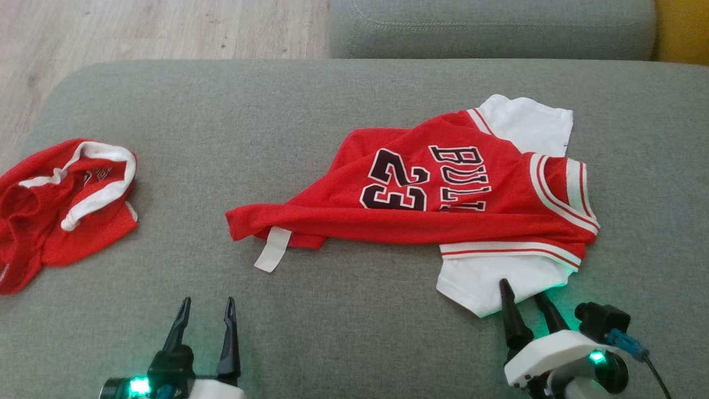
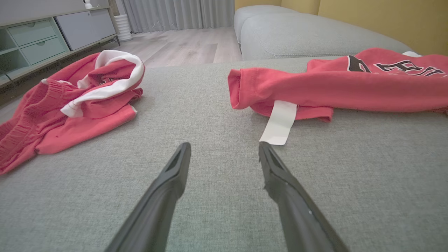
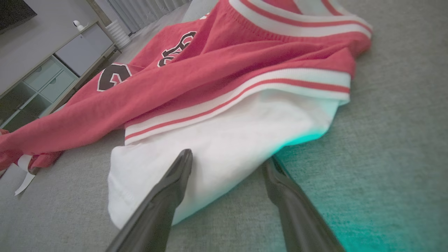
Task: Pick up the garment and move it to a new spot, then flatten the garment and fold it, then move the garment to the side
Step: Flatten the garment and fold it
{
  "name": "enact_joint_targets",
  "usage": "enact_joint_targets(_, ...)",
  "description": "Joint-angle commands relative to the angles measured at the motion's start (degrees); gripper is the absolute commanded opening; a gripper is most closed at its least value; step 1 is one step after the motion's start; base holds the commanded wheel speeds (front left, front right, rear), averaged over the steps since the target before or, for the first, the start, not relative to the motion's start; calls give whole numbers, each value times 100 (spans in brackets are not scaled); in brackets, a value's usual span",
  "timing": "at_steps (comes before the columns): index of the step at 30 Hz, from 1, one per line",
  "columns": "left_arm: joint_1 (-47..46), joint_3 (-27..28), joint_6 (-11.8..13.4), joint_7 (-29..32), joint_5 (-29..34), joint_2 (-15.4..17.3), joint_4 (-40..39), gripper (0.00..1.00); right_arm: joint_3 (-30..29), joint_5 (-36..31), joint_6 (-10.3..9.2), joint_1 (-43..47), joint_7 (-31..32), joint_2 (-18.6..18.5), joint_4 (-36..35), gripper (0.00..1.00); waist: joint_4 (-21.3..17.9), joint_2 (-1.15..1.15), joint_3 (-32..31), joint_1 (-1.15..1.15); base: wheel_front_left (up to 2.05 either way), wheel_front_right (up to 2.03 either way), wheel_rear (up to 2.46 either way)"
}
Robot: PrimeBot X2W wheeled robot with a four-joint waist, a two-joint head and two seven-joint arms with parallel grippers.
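The garment (image 1: 443, 188) is a red jersey with black "23" lettering, striped trim and white sleeves, lying crumpled on the grey cushion (image 1: 343, 100). A white label strip (image 1: 272, 249) sticks out from its left end. My right gripper (image 1: 521, 289) is open at the near white sleeve (image 1: 476, 282). In the right wrist view its fingertips (image 3: 185, 157) reach the sleeve's (image 3: 217, 147) near edge, nothing clamped. My left gripper (image 1: 207, 303) is open over bare cushion, and in the left wrist view (image 2: 224, 147) it sits just short of the label strip (image 2: 280, 122).
A second red garment with white trim (image 1: 61, 205) lies bunched at the cushion's left edge, also seen in the left wrist view (image 2: 77, 98). Another grey cushion (image 1: 493, 27) sits behind, with wood floor (image 1: 138, 27) at the far left. A cabinet (image 2: 42, 35) stands beyond the floor.
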Motion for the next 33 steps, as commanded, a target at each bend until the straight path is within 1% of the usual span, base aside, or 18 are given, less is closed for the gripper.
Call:
enact_joint_targets(1,-229,172,-14,-29,27,-6,-185,100,164,73,-5,-173,-37,-19,-58,72,17,0,17,-1,0,0,0)
enact_joint_targets(2,-229,178,-11,-29,25,-6,-185,100,171,99,-5,-184,-37,-19,-39,30,21,0,25,-1,0,0,0)
enact_joint_targets(3,-230,181,-9,-29,22,-6,-185,100,179,120,-5,-192,-37,-19,-32,0,23,0,32,-1,0,0,0)
enact_joint_targets(6,-234,177,-22,-29,9,-7,-207,100,57,139,-5,-217,-37,-19,-292,0,12,0,53,-1,0,0,0)
enact_joint_targets(10,-257,113,-34,-29,-62,-8,-278,100,-214,90,-5,-236,-37,-19,-923,0,-7,0,105,-1,0,0,0)
enact_joint_targets(12,-270,54,-20,-29,-125,-8,-289,100,-300,-64,-5,-325,-37,-19,-1116,0,-12,0,118,-1,0,0,0)
enact_joint_targets(15,-306,-100,-23,-29,-209,-8,-251,100,-353,-433,-5,-669,-37,-19,-1161,0,50,0,163,-1,0,0,0)
enact_joint_targets(16,-331,-151,-23,-29,-239,-8,-235,100,-338,-553,-5,-834,-37,-19,-1118,29,89,0,184,-1,0,0,0)
enact_joint_targets(18,-388,-263,-21,-29,-288,-9,-184,100,-288,-812,-5,-1220,-37,-19,-1012,100,192,0,236,-1,0,0,0)
enact_joint_targets(21,-463,-409,-24,-29,-338,-9,-112,100,-72,-1139,-5,-1792,-37,-19,-606,100,361,0,310,-1,0,0,0)
enact_joint_targets(24,-527,-509,-23,-29,-360,-9,-75,100,203,-1292,-5,-2249,-37,-19,-278,100,518,0,389,-1,0,0,0)
enact_joint_targets(26,-551,-525,-1,-29,-389,-9,-73,100,416,-1265,-5,-2400,-37,-19,-239,100,568,0,423,-1,0,0,0)
enact_joint_targets(31,-554,-493,61,-29,-422,-9,-115,100,563,-1163,-5,-2207,-37,-19,-403,100,530,0,434,-1,0,0,0)
enact_joint_targets(33,-541,-444,82,-29,-426,-9,-147,100,443,-1165,-5,-1956,-37,-19,-526,100,446,0,401,-1,0,0,0)
